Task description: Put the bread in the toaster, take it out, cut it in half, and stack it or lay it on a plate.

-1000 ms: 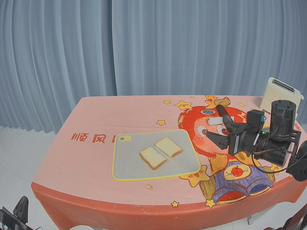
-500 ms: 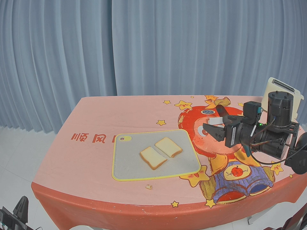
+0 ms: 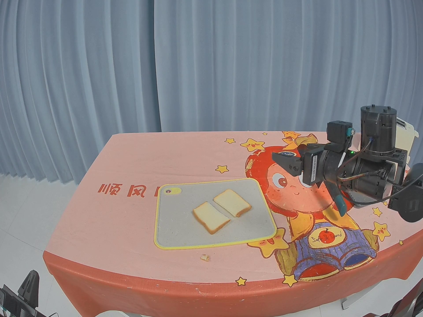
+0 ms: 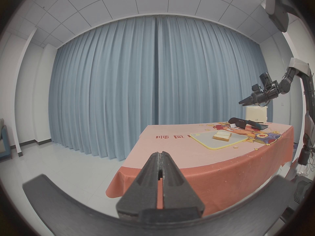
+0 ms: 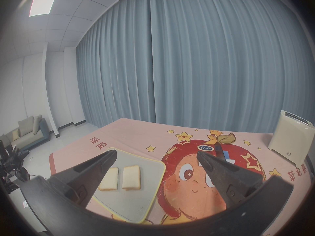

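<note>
Two bread halves [image 3: 210,217] [image 3: 232,202] lie side by side on the grey, yellow-edged cutting board [image 3: 176,225]. In the right wrist view the halves [image 5: 109,178] [image 5: 131,177] sit on the board [image 5: 144,197]. My right gripper [image 3: 288,155] [image 5: 157,154] hangs open and empty above the table, to the right of the board. Under it the black-handled knife [image 5: 220,150] lies on the cloth. The cream toaster [image 5: 292,138] stands at the table's far right corner. My left gripper [image 4: 159,154] is shut, held low and well off the table's left side.
A small crumb [image 3: 205,257] lies on the pink cartoon tablecloth [image 3: 145,159] near the front edge. The toaster [image 3: 409,130] is partly hidden behind my right arm in the head view. A blue curtain hangs behind the table.
My right gripper has risen from just above the knife and drifted toward the back of the table, staying open. It now covers the knife in the head view. The bread has not moved.
</note>
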Controlling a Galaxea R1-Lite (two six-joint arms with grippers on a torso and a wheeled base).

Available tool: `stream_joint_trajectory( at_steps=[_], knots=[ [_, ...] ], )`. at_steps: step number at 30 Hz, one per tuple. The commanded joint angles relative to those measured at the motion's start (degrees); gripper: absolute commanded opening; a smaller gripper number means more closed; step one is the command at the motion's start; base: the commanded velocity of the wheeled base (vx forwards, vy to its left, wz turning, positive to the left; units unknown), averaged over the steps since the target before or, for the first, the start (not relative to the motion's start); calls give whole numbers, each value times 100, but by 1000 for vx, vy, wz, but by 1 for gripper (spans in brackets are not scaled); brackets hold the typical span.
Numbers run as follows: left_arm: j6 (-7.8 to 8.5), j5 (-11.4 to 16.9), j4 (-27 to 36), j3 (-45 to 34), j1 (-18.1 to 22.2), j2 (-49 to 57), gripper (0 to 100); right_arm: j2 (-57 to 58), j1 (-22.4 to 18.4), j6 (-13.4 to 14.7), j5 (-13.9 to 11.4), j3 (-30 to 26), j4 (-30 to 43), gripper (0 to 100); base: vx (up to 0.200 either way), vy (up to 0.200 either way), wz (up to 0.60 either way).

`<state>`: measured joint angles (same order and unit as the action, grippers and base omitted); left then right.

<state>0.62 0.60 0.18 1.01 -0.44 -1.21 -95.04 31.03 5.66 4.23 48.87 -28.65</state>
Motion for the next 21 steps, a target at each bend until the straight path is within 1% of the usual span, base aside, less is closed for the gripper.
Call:
stream_joint_trajectory(
  at_steps=[1, 4, 13, 21],
  knots=[
    [-1, 2, -1, -92, 0, -2, 0, -76, 53, 6, 43, -132, -9, 100, 0, 0, 0],
    [-1, 2, -1, -92, 0, -2, 0, -85, 26, -12, 43, -238, -27, 100, 0, 0, 0],
    [-1, 2, -1, -92, 0, -2, 0, -234, -61, -3, -28, -211, -71, 100, 0, 0, 0],
    [-1, 2, -1, -92, 0, -11, 0, -463, 26, 6, -45, -255, -80, 100, 0, 0, 0]
  ],
)
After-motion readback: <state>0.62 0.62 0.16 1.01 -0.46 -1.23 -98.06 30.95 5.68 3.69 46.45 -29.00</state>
